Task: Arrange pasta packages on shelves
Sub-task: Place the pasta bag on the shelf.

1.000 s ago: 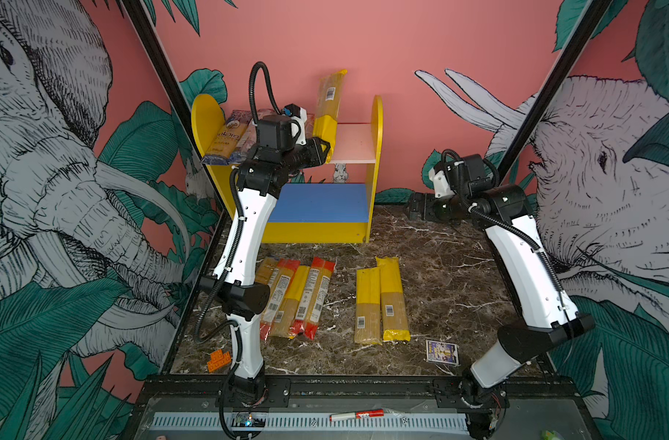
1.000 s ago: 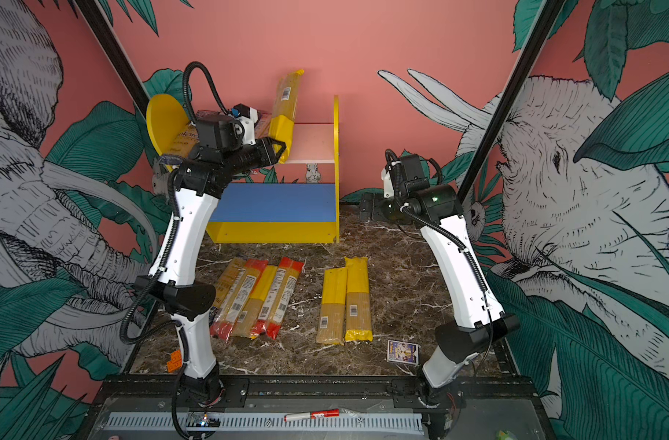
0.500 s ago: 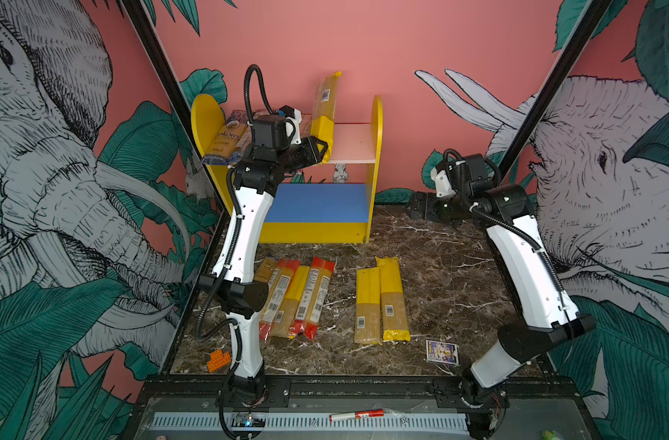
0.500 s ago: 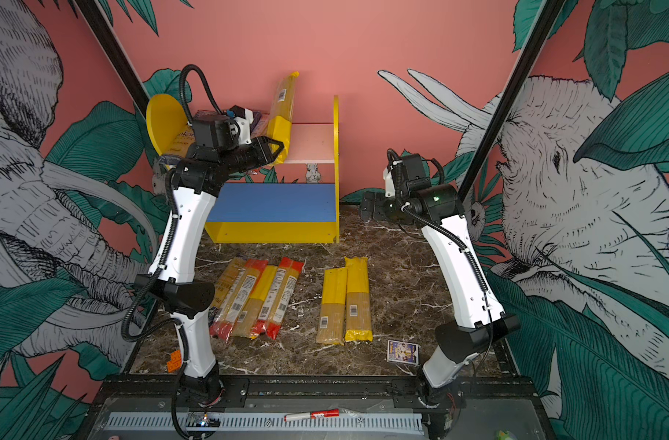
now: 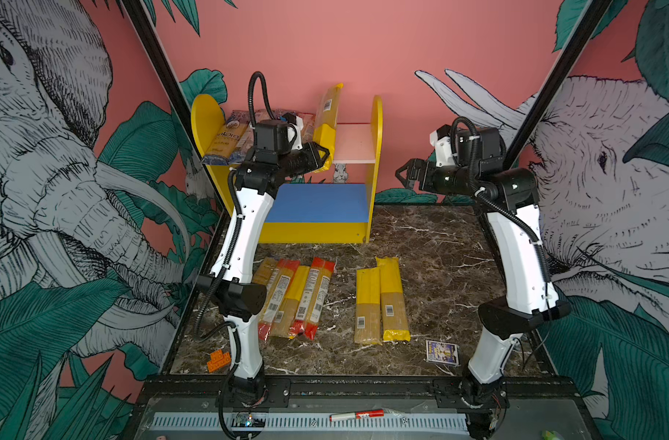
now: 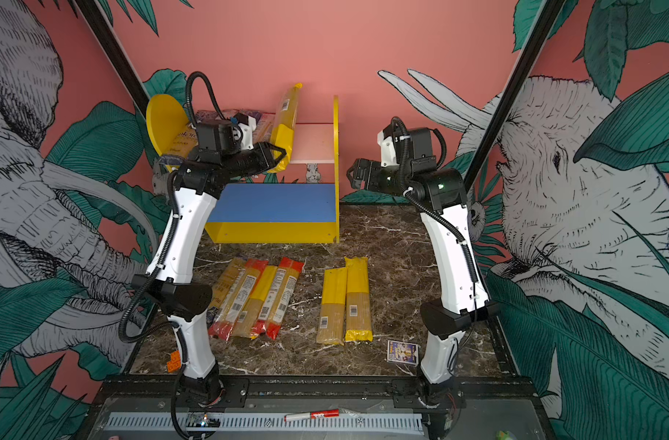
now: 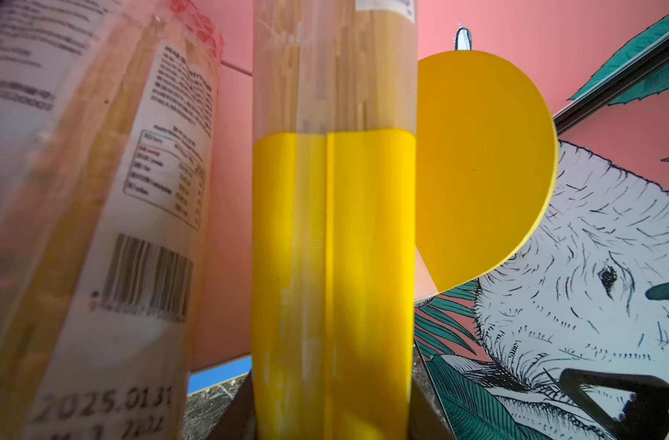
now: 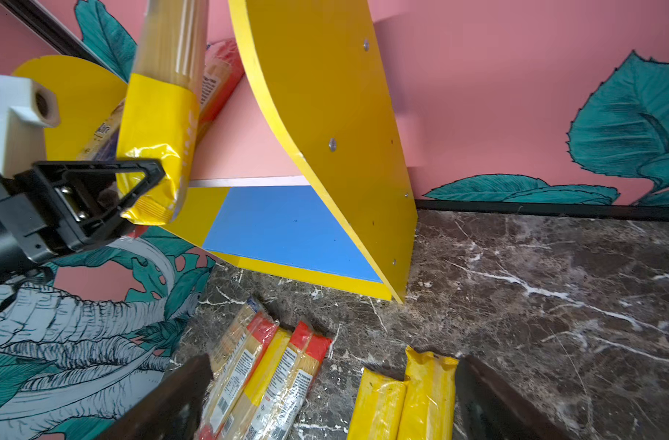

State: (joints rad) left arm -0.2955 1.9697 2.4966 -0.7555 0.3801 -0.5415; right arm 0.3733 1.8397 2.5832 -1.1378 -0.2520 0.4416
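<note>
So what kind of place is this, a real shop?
Most likely a staged robot test booth, not a shop: printed elephant-and-leaf wall panels, two arms bolted to a front rail, and a small yellow shelf unit on a marble-look tabletop.

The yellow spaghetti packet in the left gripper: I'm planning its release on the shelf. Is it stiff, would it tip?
Probably stiff: gripped by the left gripper at its lower end only, the yellow packet stands nearly upright without sagging. Likely to tip if released like this, being tall, narrow and tilted. Its glossy wrapper might slip.
</note>
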